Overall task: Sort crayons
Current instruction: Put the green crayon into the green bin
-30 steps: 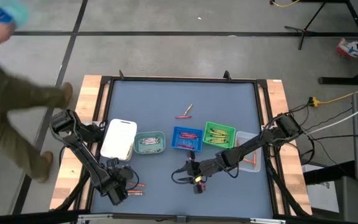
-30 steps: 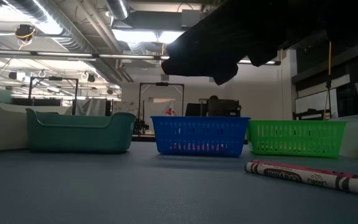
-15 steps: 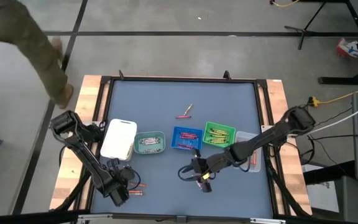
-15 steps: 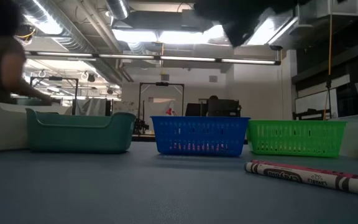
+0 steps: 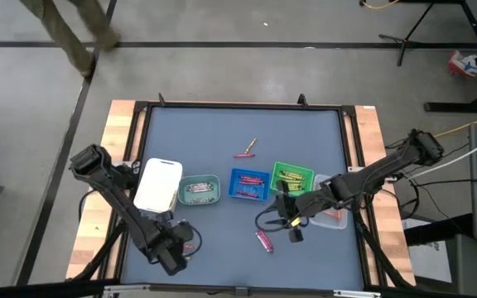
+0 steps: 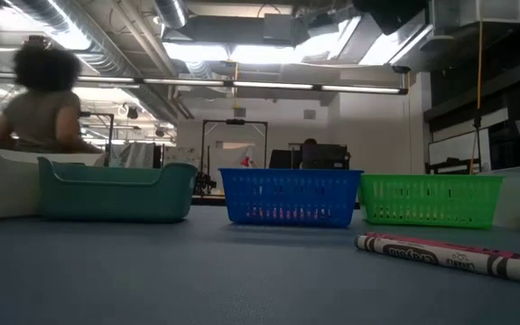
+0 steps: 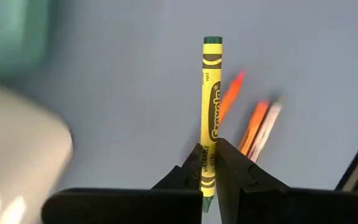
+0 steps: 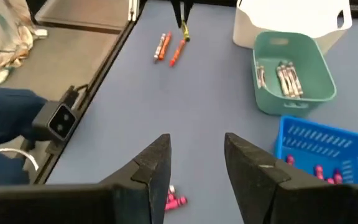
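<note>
While clamped upright, green crayon, left gripper jaws

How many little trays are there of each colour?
white tray: 1
teal tray: 1
blue tray: 1
green tray: 1
clear tray: 1
Total: 5 trays

Robot: two arms, dark, jointed, with black cables looped at the wrists. Left gripper: black tapered fingers. Right gripper: black, broad, angular fingers.
</note>
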`<state>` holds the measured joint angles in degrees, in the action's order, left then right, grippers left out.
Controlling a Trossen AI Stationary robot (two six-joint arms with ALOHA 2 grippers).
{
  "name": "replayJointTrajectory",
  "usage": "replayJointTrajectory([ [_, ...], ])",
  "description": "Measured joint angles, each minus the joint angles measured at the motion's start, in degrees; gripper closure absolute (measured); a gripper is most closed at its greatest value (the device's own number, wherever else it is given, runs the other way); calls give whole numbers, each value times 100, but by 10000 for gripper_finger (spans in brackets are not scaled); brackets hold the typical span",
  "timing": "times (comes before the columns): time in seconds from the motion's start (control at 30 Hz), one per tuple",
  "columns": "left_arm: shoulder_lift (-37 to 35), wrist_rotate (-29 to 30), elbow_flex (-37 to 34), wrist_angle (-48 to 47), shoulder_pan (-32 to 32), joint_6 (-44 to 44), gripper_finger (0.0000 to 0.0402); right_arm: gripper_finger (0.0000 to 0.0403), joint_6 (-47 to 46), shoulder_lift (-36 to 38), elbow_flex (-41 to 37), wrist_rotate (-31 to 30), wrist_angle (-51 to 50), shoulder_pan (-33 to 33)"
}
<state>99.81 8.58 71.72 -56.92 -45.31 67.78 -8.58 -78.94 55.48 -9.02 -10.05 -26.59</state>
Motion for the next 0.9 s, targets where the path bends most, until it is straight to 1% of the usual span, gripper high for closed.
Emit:
replayJointTrajectory([
  [0.1,-2,602,312,46,243,-396,398,253,-1,106,0,-2,-336,0],
  [0.17,-2,1115,469,81,410,-617,398,253,-2,147,0,0,-555,0],
  [0.27,-13,1854,595,471,685,-905,398,253,-2,264,0,-12,-1004,-2],
  [0.37,-13,2465,586,1416,922,-1437,398,253,-2,523,0,-195,-1530,-2],
  [0.47,29,3034,476,2776,1165,-2292,398,253,-2,876,0,-274,-2037,0],
  [0.53,125,3299,425,3685,1361,-2971,398,253,2,1109,0,-383,-2284,0],
  [0.6,272,3410,420,4591,1606,-3660,398,253,7,1337,0,-536,-2527,0],
  [0.7,543,3356,420,5841,1990,-4498,398,253,11,1635,0,-690,-2850,0],
  [0.8,882,2998,420,6952,2380,-5119,398,253,12,1871,0,-824,-3123,-1],
  [0.9,1250,2478,420,7964,2764,-5502,398,253,11,2034,0,-974,-3283,-2],
])
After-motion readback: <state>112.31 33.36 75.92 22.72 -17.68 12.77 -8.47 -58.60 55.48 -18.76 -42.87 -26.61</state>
